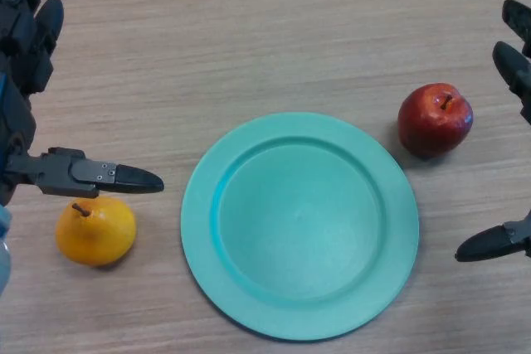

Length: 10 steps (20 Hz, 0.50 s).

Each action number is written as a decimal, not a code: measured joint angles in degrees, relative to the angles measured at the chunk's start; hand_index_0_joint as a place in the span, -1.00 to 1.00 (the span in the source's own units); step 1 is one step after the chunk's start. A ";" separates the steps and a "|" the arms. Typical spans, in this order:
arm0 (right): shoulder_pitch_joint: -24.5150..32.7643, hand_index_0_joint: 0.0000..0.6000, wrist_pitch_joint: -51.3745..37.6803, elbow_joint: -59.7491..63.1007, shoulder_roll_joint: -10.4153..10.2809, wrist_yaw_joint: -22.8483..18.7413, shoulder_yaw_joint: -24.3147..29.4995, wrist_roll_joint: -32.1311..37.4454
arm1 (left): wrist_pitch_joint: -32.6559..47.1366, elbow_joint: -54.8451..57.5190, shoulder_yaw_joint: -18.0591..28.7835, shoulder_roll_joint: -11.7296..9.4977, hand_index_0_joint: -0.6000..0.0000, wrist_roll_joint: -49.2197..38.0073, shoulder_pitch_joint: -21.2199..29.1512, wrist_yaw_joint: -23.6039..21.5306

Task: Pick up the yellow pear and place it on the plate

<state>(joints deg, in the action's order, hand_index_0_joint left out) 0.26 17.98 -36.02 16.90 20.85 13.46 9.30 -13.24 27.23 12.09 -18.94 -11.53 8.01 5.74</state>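
The yellow pear (95,230) is lying on the worktop (274,31) just left of the teal plate (299,225), directly under the left hand (50,170), whose fingers (35,18) are spreading wide with the thumb reaching out above the fruit's stem, holding nothing. The right hand (514,64) is hanging at the right edge, fingers relaxed and apart, with a red apple (435,119) sitting near it, just beyond the plate's upper right rim. No writing is showing anywhere.
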 measured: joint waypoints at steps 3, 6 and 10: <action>0.12 -1.00 0.00 -0.02 0.00 -0.08 -0.03 0.00 | 0.00 0.03 0.00 0.00 1.00 -0.01 0.00 0.00; 0.17 -1.00 0.00 -0.05 0.00 -0.10 -0.03 -0.01 | -0.01 0.91 0.00 0.06 1.00 -0.18 -0.15 0.00; 0.02 -1.00 0.00 -2.00 0.00 -0.15 -0.03 -0.02 | -0.09 1.96 0.05 0.08 1.00 -0.18 -0.33 0.00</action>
<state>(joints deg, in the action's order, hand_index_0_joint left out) 0.28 17.98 -38.02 16.90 20.70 13.44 9.28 -13.33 29.18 12.13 -18.86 -11.71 7.68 5.74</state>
